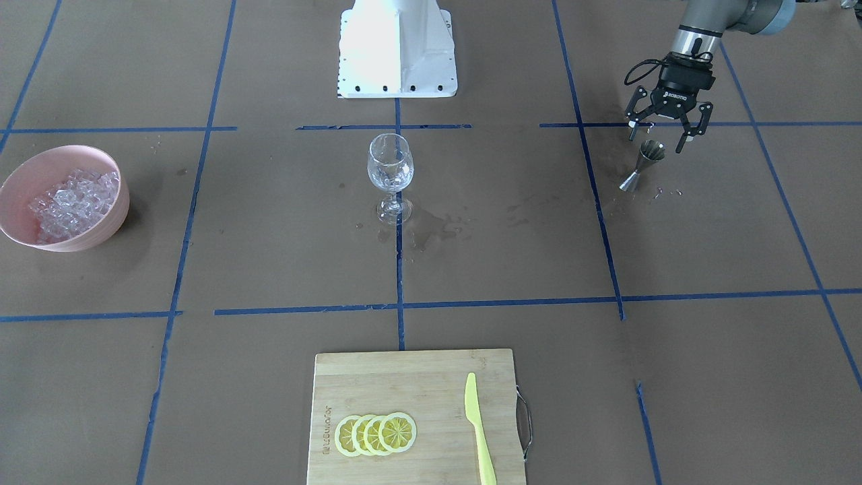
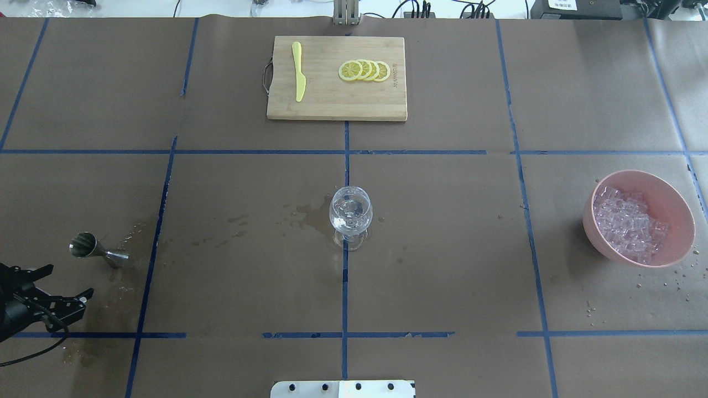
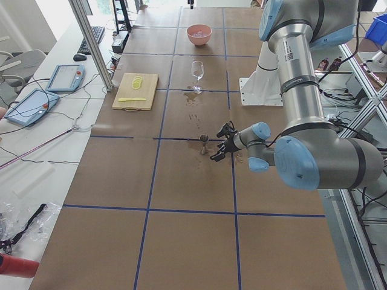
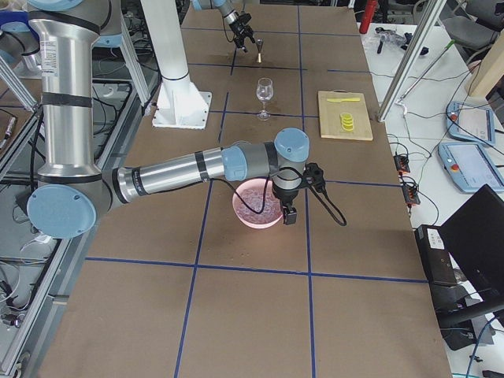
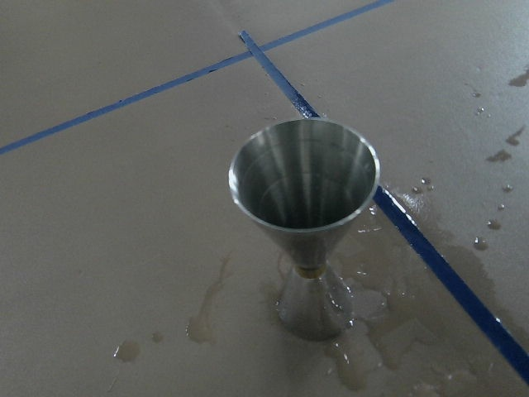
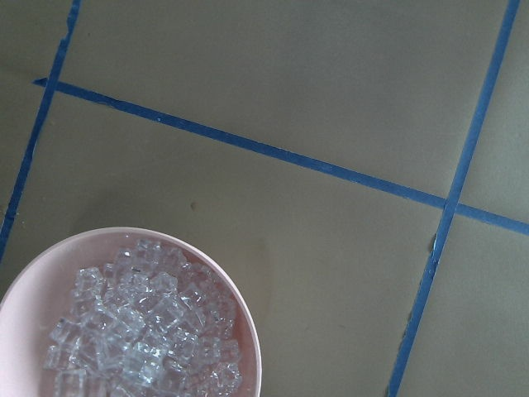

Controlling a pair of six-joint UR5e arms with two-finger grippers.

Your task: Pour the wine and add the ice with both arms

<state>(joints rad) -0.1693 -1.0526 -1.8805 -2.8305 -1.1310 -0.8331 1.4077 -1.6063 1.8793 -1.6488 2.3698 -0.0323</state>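
A clear wine glass (image 1: 390, 165) stands upright at the table's centre, also in the overhead view (image 2: 350, 213). A steel jigger (image 1: 643, 165) stands upright on a wet patch; the left wrist view shows its cup (image 5: 304, 190) empty. My left gripper (image 1: 667, 131) hangs open and empty just behind the jigger, apart from it (image 2: 63, 282). The ice (image 1: 71, 202) is heaped in a pink bowl (image 1: 20, 178). My right gripper (image 4: 287, 211) hovers over the bowl's rim; I cannot tell if it is open or shut. The right wrist view shows the ice (image 6: 140, 331) and no fingers.
A wooden cutting board (image 1: 404, 377) with lemon slices (image 1: 376, 433) and a yellow knife (image 1: 478, 431) lies at the operators' side. The white robot base (image 1: 397, 47) stands behind the glass. Wet spots (image 1: 438, 225) lie beside the glass foot.
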